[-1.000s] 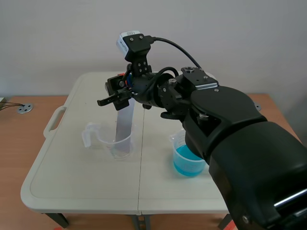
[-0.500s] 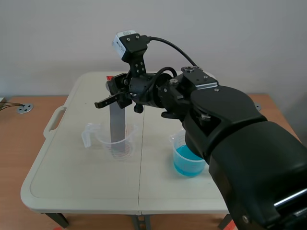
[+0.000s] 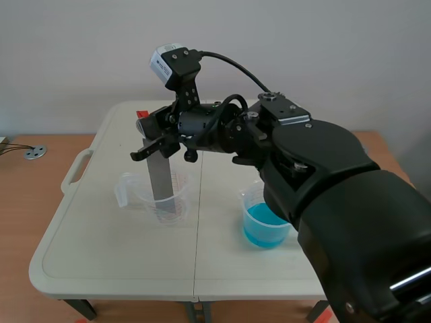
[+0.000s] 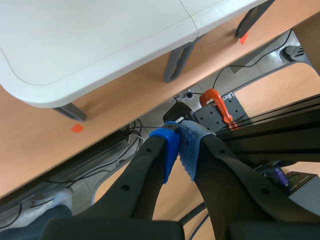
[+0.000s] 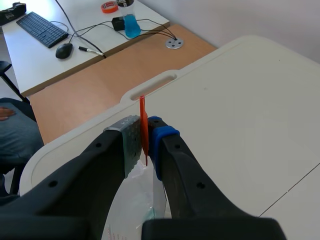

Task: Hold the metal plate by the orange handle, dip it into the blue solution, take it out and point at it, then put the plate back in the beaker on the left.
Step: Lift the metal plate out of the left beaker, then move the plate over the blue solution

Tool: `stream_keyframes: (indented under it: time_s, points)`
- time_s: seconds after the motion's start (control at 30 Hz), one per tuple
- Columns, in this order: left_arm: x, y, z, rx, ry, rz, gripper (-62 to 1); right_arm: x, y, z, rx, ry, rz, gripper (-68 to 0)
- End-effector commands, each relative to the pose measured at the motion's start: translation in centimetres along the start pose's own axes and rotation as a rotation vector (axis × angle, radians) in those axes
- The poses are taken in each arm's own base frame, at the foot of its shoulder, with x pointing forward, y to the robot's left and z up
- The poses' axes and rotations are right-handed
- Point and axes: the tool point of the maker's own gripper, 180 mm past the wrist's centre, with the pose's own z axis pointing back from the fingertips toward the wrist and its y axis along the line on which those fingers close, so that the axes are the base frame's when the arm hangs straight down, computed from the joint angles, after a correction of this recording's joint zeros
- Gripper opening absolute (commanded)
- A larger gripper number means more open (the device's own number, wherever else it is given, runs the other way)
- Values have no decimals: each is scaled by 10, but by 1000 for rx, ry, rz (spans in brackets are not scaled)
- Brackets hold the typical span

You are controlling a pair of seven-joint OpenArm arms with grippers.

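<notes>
Blue-padded and pressed together on nothing, the left end effector (image 4: 179, 147) hangs off the near side of the white surface (image 4: 75, 45). Its fingertips meet over the floor, where cables (image 4: 105, 150) trail and an orange clamp (image 4: 216, 102) sits on a black frame.

In the scene view the bulky right arm (image 3: 337, 202) comes in from the near right and stretches past the middle to the surface's left half. Just beside the arm, on the right half, stands the beaker of blue solution (image 3: 266, 229), with nothing dipped in it.

Farther on and to the left stands the clear beaker (image 3: 180, 195), its handle turned away from the blue one. The metal plate (image 3: 159, 180) stands nearly upright in it, with its lower end inside the beaker and its upper end up at the right end effector (image 3: 156, 140), which hovers above the rim.

The right wrist view shows the grip closely. The right end effector is pinching the orange handle (image 5: 142, 107) between its grey-green pad and its blue pad. The thin handle is edge-on and pokes up past the fingertips, and the clear beaker shows under the fingers.

Beyond the surface's far rim with its carrying slot (image 5: 149, 86) lie a brown tabletop, then a pale desk (image 5: 75, 30) with a keyboard (image 5: 41, 27) and a mouse (image 5: 64, 50).
</notes>
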Motion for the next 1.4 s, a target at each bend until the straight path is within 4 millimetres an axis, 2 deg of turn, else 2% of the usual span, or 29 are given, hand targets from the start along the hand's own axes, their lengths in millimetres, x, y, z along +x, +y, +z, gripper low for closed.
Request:
stream_keyframes:
  time_s: [0.0,0.27,0.6,1.0,1.37]
  points:
    - [9,-4,-1,-11,-31,0,-591,32,-5,3,-5,-75,52,-664]
    - [9,-4,-1,-11,-30,0,-591,62,3,16,44,-131,154,-665]
    - [9,-4,-1,-10,-30,0,-591,83,14,36,69,-169,256,-665]
    - [9,-4,-1,-11,-31,0,-591,114,33,73,54,-229,415,-665]
    - [9,-4,-1,-11,-31,0,-591,144,32,122,7,-296,464,-665]
